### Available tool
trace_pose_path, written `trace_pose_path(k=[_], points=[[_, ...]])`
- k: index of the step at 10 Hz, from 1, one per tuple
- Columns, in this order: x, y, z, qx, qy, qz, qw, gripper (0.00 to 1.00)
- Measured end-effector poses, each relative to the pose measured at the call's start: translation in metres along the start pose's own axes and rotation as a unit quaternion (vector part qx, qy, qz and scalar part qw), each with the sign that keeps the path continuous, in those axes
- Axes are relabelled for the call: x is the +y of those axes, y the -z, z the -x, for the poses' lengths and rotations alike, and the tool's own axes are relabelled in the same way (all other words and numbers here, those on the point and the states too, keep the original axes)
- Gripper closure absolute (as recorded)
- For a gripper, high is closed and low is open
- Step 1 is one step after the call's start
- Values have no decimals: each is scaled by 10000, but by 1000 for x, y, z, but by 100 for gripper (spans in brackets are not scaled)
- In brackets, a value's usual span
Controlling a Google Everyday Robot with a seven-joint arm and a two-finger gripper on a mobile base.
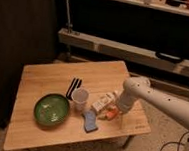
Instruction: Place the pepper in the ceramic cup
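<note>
The white arm (pixel 161 100) reaches in from the right and bends down over the bench's (pixel 47 78) right side. Its hand (pixel 117 109) is low, right at the pepper (pixel 112 114). From here I cannot tell how far open the hand is, or whether it has hold of the pepper or only sits against it.

The pepper is a small orange thing lying near the bench's front right. It is just right of the white bottle (pixel 103 102) and just beside the blue pad (pixel 89 122). The bottle lies on its side, tilted, between the cup (pixel 79 98) and the hand.

The cup stands upright near the middle of the bench, apart from the pepper with the bottle between them. A black striped thing (pixel 74 87) lies just behind the cup, and the green bowl (pixel 37 107) sits to its left, close by. The blue pad lies flat in front of the cup and bottle, near the front edge.
</note>
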Motion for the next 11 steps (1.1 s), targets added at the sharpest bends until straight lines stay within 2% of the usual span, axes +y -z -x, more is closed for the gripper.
trace_pose_path(k=[1, 3, 7, 8, 10, 11], points=[[-1, -1, 1, -15, 5, 7, 10000, 23], [-4, -4, 3, -47, 33, 20, 10000, 41], [-5, -9, 8, -114, 40, 42, 9999, 45], [-6, -9, 9, -126, 37, 45, 9999, 53], [-7, -10, 13, -149, 37, 53, 9999, 75], [-8, -9, 13, -146, 41, 46, 9999, 83]])
